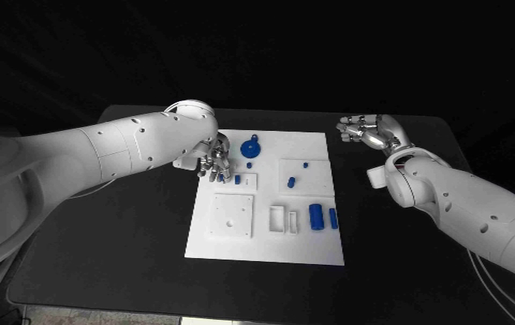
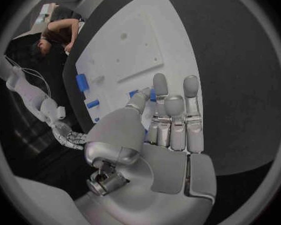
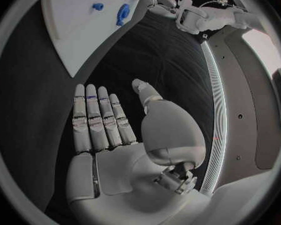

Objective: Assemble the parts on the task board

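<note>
Head view recorded the task board [image 1: 269, 224], a white plate, lying in the middle of the black table [image 1: 97, 213]. Blue parts counted on it: 1 round disc with a tab [image 1: 251, 149] near the far edge, 1 small peg [image 1: 306, 165] and 1 short cylinder [image 1: 291, 182] on a raised white square right of centre, 2 upright bars [image 1: 317, 216] side by side near the right edge, and at least 2 small pieces [image 1: 237, 179] beside the left hand's fingertips. Further small blue specks could not be counted with certainty. White fixtures on the board: 1 large square plate [image 1: 232, 216] with holes at the near left, and 2 narrow rectangular frames [image 1: 278, 219] next to it. No writing, label or brand mark was legible anywhere on the board or parts.

The left hand [image 1: 213, 163] rested over the board's far left corner, fingers bent and slightly apart, pointing down at the board; left wrist view showed blue pieces just beyond the fingertips [image 2: 160, 80], but contact or a pinch could not be confirmed. The right hand [image 1: 365, 130] hovered over bare table, well apart from the board's far right corner; right wrist view showed its fingers [image 3: 97, 116] straight and pressed side by side, thumb apart, holding nothing.
</note>
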Controlling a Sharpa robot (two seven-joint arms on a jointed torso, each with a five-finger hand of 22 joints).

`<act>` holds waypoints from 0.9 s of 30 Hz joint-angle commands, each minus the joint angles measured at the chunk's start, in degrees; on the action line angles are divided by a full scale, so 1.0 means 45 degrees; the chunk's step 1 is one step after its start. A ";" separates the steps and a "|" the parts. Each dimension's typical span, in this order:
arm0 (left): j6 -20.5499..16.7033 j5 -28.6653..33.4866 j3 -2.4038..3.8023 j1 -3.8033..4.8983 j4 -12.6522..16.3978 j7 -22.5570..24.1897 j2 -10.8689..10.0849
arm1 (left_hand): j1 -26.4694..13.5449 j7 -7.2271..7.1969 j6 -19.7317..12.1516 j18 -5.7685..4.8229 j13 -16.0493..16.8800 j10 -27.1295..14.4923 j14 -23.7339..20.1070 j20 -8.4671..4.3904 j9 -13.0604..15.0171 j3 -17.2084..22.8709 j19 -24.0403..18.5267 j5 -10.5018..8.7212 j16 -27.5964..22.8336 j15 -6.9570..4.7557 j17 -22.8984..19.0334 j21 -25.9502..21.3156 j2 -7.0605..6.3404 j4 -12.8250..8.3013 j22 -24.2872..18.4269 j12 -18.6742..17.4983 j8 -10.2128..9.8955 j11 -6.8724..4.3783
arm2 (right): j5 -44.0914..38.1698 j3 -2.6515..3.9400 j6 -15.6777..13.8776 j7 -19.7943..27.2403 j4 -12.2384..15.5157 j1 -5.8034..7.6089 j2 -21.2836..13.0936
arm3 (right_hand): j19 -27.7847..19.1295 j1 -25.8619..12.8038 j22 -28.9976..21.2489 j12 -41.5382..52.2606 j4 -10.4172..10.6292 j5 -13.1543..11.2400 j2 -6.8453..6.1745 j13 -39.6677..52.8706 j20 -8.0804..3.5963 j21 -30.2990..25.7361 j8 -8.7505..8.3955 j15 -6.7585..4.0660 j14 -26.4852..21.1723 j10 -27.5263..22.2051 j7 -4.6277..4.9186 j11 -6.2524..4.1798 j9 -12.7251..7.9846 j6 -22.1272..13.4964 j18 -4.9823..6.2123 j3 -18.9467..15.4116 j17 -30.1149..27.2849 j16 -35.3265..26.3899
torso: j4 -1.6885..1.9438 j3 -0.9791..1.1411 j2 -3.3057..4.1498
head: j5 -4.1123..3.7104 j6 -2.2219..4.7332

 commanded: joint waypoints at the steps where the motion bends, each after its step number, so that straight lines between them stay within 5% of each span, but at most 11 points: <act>1: 0.0090 0.0451 -0.0049 -0.0117 -0.0015 0.0059 0.0124 | 0.0303 -0.0324 0.0239 0.0198 0.0001 0.0029 0.0032 -0.0010 -0.0022 0.0838 0.0078 0.0059 -0.0071 0.0002 -0.0002 -0.0084 0.0400 -0.0869 0.0234 -0.0014 0.0056 -0.0054 | -0.0047 0.0005 0.0192 0.0123 0.0030 -0.0006 0.0006 | -0.0080 -0.0107 -0.0016 -0.0038 0.0062 0.0042 0.0062 -0.0017 -0.0043 -0.0018 -0.0064 0.0002 -0.0111 -0.0076 0.0001 0.0035 -0.0008 -0.0042 0.0240 0.0020 -0.0017 -0.0081 | 0.0000 0.0002 -0.0005 | 0.0000 -0.0005; 18: 0.0704 0.0963 0.0000 -0.0110 -0.0154 0.0095 0.0048 | 0.0570 -0.0314 0.0449 0.0198 -0.0006 0.0048 -0.0059 -0.0005 -0.0273 0.1087 -0.0003 -0.0026 0.0006 0.0013 0.0098 -0.0043 0.0279 -0.0924 0.0259 -0.0034 -0.0138 -0.0038 | -0.0047 0.0005 0.0236 0.0112 -0.0004 -0.0006 0.0025 | -0.0080 -0.0107 -0.0016 -0.0038 0.0062 0.0042 0.0062 -0.0017 -0.0043 -0.0018 -0.0064 0.0002 -0.0111 -0.0076 0.0001 0.0035 -0.0008 -0.0042 0.0240 0.0020 -0.0017 -0.0081 | -0.0008 -0.0007 0.0008 | -0.0018 0.0002; 27: 0.1124 0.1086 0.0090 0.0055 -0.0067 0.0036 -0.0040 | 0.0642 -0.0313 0.0544 0.0201 -0.0004 0.0075 -0.0064 -0.0003 -0.0335 0.1129 -0.0041 -0.0032 0.0044 0.0015 0.0136 0.0020 0.0214 -0.0923 0.0261 -0.0032 -0.0252 -0.0042 | -0.0047 0.0005 0.0235 0.0117 -0.0011 -0.0006 0.0034 | -0.0080 -0.0107 -0.0016 -0.0038 0.0062 0.0042 0.0062 -0.0017 -0.0043 -0.0018 -0.0064 0.0002 -0.0111 -0.0076 0.0001 0.0035 -0.0008 -0.0042 0.0240 0.0020 -0.0017 -0.0081 | 0.0011 0.0001 -0.0007 | 0.0006 -0.0001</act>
